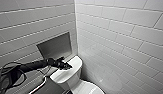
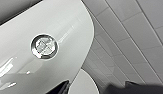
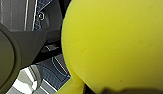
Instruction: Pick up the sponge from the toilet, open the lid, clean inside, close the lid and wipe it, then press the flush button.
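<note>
The white toilet [image 1: 72,75] stands in the corner, and its lid [image 1: 90,89] is down. My left gripper [image 1: 65,65] hovers just over the flat tank top [image 2: 34,65]. It is open, with dark fingertips [image 2: 62,87] spread wide. The flush button [image 2: 44,46] looks shiny and round in the centre of the tank top, a little ahead of the left fingertips. Part of the lid [image 2: 83,83] shows beyond the tank's edge. The yellow sponge [image 3: 114,45] looms large in the right wrist view, squeezed in my right gripper [image 3: 107,87], which is shut on it.
White tiled walls [image 1: 117,32] meet in a corner close behind the toilet. A recessed grey niche [image 1: 55,46] sits in the left wall above the tank. Dark cables [image 1: 4,75] and a pale bar [image 1: 39,83] lie at the lower left.
</note>
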